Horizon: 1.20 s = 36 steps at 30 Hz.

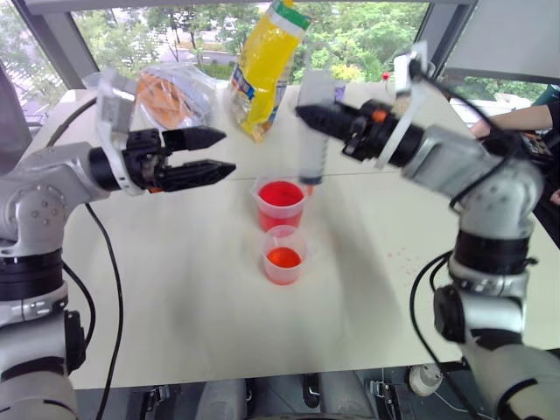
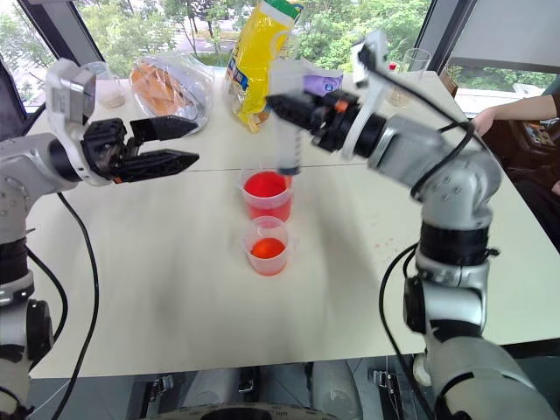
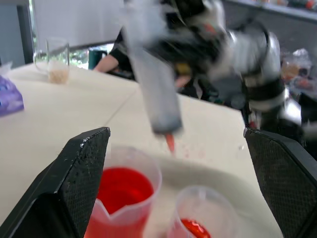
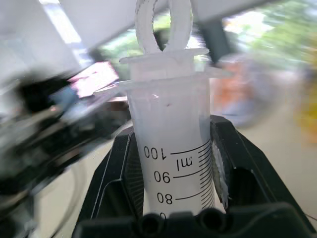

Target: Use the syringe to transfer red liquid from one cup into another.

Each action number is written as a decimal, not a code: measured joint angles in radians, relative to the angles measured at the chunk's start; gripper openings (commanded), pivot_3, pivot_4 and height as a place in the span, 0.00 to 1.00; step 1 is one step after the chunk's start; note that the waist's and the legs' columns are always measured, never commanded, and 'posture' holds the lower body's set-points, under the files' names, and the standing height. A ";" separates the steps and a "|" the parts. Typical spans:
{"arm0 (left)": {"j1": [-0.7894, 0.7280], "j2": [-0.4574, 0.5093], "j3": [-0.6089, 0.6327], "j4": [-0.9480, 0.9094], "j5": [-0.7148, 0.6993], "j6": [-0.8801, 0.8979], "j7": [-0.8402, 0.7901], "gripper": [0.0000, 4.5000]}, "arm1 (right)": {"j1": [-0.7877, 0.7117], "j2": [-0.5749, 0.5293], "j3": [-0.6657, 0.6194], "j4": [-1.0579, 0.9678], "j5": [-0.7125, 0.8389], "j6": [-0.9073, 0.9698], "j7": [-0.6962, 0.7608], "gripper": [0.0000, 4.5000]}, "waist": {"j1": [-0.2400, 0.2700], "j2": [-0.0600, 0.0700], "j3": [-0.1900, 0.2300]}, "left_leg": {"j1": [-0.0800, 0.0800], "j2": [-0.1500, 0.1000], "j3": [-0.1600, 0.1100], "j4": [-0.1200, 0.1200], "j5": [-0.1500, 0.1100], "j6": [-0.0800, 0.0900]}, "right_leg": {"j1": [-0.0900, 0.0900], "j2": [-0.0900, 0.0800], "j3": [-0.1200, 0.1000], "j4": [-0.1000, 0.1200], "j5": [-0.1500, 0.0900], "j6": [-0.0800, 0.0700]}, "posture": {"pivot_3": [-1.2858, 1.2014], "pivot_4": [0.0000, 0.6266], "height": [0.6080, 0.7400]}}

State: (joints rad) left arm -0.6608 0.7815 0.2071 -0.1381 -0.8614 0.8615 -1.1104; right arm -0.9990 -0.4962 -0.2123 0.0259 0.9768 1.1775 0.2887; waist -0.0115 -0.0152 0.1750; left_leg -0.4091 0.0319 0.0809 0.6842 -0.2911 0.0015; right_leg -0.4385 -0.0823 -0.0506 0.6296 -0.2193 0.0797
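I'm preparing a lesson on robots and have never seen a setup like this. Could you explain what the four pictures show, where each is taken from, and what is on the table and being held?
This is a humanoid robot with two arms, each ending in a two-fingered black end effector. Two pictures come from cameras in its head, looking down over the arms. The other two come from cameras on its wrists, looking along the fingers.

On the white table stand a larger cup of red liquid and, nearer the robot, a smaller cup with a little orange-red liquid. Behind them lie a yellow bag and a clear bag of food.

The right end effector is shut on a big clear syringe, hanging tip-down above the larger cup. The left end effector is open and holds nothing. A person's arm shows at the table's right edge.
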 measured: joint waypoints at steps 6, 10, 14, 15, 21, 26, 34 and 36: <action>0.072 -0.009 -0.021 -0.075 0.004 -0.022 0.016 0.99 | -0.109 -0.103 0.050 0.290 -0.153 0.222 -0.098 0.32 | -0.004 0.000 0.000 | -0.001 0.000 0.000 -0.002 0.000 0.000 | -0.002 0.002 0.000 -0.001 0.000 -0.001 | 0.52 0.24 1.00; 0.109 -0.008 -0.026 -0.110 0.005 -0.030 0.032 0.99 | -0.078 -0.130 0.151 0.385 -0.279 0.268 -0.090 0.32 | -0.005 0.000 0.000 | -0.001 0.000 0.001 -0.002 0.000 0.001 | -0.002 0.002 0.001 -0.001 0.000 -0.001 | 0.52 0.24 1.00; 0.118 -0.008 -0.027 -0.122 0.005 -0.037 0.042 0.99 | -0.060 -0.130 0.198 0.422 -0.338 0.293 -0.046 0.32 | -0.005 0.000 0.000 | -0.001 0.000 0.001 -0.002 0.000 0.001 | -0.003 0.002 0.001 -0.001 0.000 0.000 | 0.52 0.24 1.00; 0.120 -0.008 -0.028 -0.129 0.005 -0.039 0.044 0.99 | -0.059 -0.130 0.203 0.426 -0.352 0.295 -0.034 0.32 | -0.005 0.000 0.000 | -0.001 0.000 0.001 -0.002 0.000 0.001 | -0.003 0.002 0.001 -0.001 0.000 0.000 | 0.52 0.24 1.00; 0.153 -0.007 -0.033 -0.154 0.008 -0.044 0.053 1.00 | 0.006 -0.111 0.225 0.469 -0.432 0.292 0.010 0.54 | -0.003 0.000 0.000 | -0.001 -0.001 0.001 -0.001 0.000 0.001 | -0.002 0.002 0.001 0.000 0.000 0.000 | 0.52 0.24 1.00; 0.165 -0.008 -0.037 -0.179 0.008 -0.048 0.067 1.00 | 0.025 -0.110 0.224 0.435 -0.454 0.295 0.049 0.99 | -0.003 0.000 0.000 | -0.001 -0.001 0.000 -0.001 0.000 0.001 | -0.002 0.002 0.001 -0.001 0.000 0.000 | 0.52 0.24 1.00; 0.165 -0.008 -0.058 -0.168 0.011 -0.059 0.066 1.00 | 0.122 -0.199 0.287 0.179 -0.460 0.300 0.134 0.99 | 0.001 0.001 0.000 | -0.001 0.000 0.000 -0.001 0.000 0.001 | -0.002 0.001 0.000 -0.001 0.000 0.000 | 0.52 0.24 1.00; 0.162 -0.007 -0.060 -0.162 0.011 -0.060 0.066 1.00 | 0.143 -0.272 0.315 0.068 -0.455 0.270 0.192 0.99 | -0.001 0.001 0.000 | -0.002 -0.001 0.000 -0.001 0.000 0.001 | -0.002 0.001 0.000 -0.001 0.000 0.000 | 0.52 0.24 1.00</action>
State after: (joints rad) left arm -0.4984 0.7740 0.1473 -0.3006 -0.8501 0.8015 -1.0441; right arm -0.8559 -0.7686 0.1025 0.0936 0.5218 1.4480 0.4803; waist -0.0125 -0.0145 0.1754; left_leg -0.4106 0.0313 0.0809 0.6829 -0.2916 0.0024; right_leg -0.4408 -0.0808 -0.0504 0.6286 -0.2198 0.0797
